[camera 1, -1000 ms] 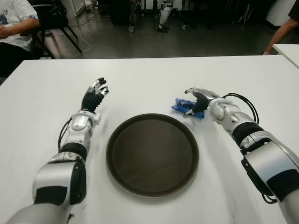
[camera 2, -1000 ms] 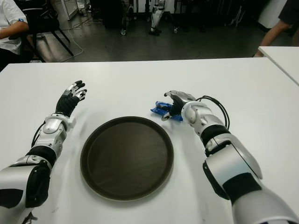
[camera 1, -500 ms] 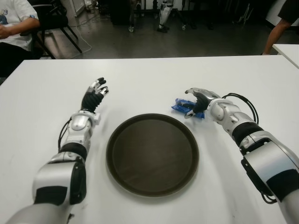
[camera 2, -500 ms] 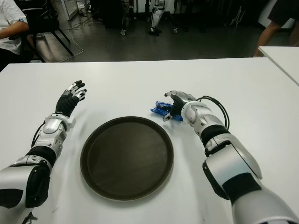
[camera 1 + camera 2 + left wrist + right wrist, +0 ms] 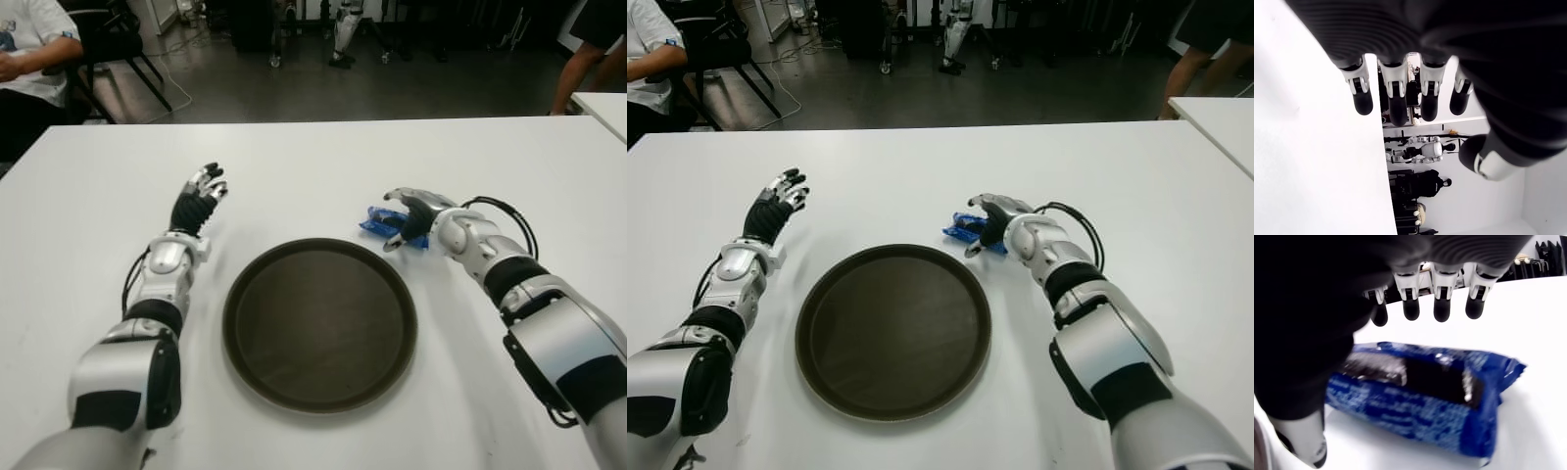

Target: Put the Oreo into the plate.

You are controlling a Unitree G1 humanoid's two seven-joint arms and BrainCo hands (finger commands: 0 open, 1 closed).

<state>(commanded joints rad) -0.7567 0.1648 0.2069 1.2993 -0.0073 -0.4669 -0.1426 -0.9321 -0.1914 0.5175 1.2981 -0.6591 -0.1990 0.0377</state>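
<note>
Two hands show over the white counter [image 5: 313, 166], one on each side of a round dark plate [image 5: 319, 324] that lies near the robot's edge. The right hand [image 5: 411, 217] is at the blue Oreo pack [image 5: 380, 222], which lies flat on the counter just beyond the plate's far right rim and apart from it. In the right wrist view the fingers [image 5: 1443, 308] arch over the Oreo pack [image 5: 1420, 394] with their tips clear of the wrapper and the thumb down on the near side, so the hand is spread around the pack and not clamped on it. The left hand [image 5: 197, 202] shows to the left of the plate, farther back, with its fingers straight, apart and holding nothing. Beyond the counter's far left corner a seated person [image 5: 29, 59] in a white shirt is partly in view.
</note>
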